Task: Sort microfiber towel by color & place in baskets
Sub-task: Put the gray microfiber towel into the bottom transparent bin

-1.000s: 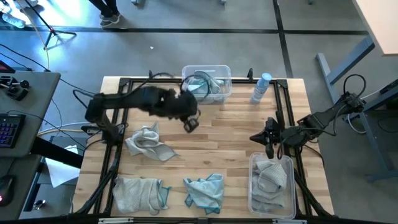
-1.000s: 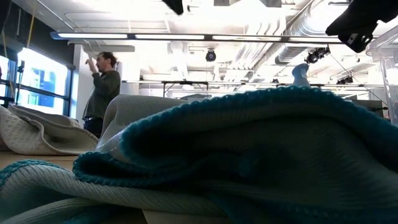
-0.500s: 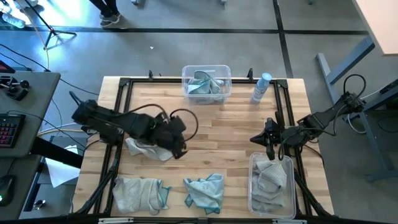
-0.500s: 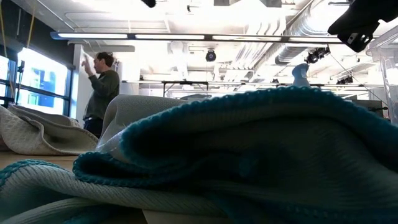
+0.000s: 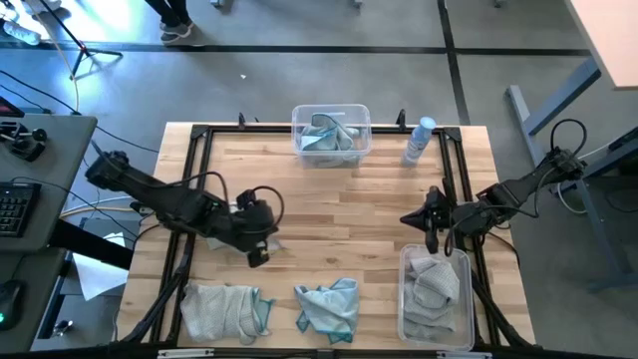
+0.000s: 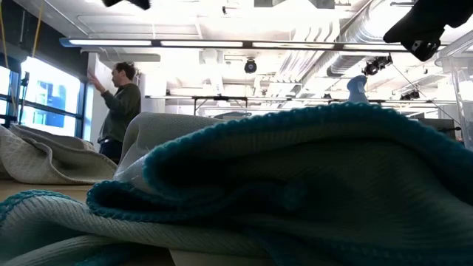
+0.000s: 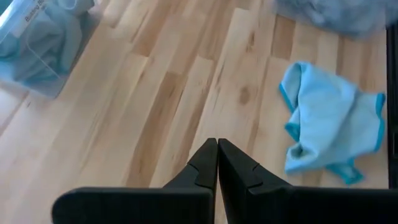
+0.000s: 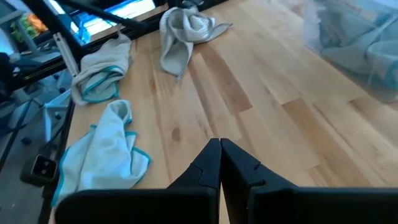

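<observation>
Left end effector [image 5: 257,254] closed, teal towel [image 5: 327,308] crumpled

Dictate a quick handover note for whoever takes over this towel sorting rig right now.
Left gripper: fingers shut, empty, over the table's left middle.
Right gripper: fingers shut, empty, by the right basket.
Done: teal towels in the back basket, grey towels in the right basket.
Left: grey towel at left middle, teal-edged towel front left, teal towel front centre.
</observation>
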Controlling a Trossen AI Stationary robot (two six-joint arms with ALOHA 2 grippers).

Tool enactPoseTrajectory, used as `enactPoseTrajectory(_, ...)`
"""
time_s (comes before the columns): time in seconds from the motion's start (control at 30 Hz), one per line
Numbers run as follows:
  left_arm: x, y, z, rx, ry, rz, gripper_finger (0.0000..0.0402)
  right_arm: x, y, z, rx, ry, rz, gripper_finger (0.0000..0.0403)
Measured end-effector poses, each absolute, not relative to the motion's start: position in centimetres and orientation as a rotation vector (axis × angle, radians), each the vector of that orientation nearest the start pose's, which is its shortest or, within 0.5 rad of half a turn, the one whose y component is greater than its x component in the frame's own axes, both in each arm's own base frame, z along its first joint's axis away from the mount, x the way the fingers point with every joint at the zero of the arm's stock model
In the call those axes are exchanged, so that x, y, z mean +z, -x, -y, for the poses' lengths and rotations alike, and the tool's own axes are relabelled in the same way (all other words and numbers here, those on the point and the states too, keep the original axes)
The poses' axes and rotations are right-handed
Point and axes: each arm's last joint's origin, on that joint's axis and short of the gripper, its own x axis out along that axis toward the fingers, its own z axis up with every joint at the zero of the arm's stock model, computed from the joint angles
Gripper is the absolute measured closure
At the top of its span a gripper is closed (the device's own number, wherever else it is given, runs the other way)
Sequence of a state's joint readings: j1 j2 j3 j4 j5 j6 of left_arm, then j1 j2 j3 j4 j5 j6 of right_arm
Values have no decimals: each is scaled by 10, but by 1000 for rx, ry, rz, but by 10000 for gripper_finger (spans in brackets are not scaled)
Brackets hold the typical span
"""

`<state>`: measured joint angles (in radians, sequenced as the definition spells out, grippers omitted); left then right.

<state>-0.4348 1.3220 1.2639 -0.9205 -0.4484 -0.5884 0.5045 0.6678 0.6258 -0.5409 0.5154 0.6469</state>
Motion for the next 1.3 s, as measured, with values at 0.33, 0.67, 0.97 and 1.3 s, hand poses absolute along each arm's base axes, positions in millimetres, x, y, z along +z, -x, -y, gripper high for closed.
enactPoseTrajectory(0.33,311,-198,88,48,31,-922,401,273,-131,-53,-236,-383,-366,403)
enactPoseTrajectory(0.67,300,-164,71,14,-14,-895,401,271,-175,-58,-279,-360,-303,403)
enactPoseTrajectory(0.97,289,-147,63,-15,-72,-889,401,274,-223,-63,-259,-305,-420,403)
enactPoseTrajectory(1.3,279,-151,64,14,-105,-913,401,290,-262,-67,-267,-285,-557,403)
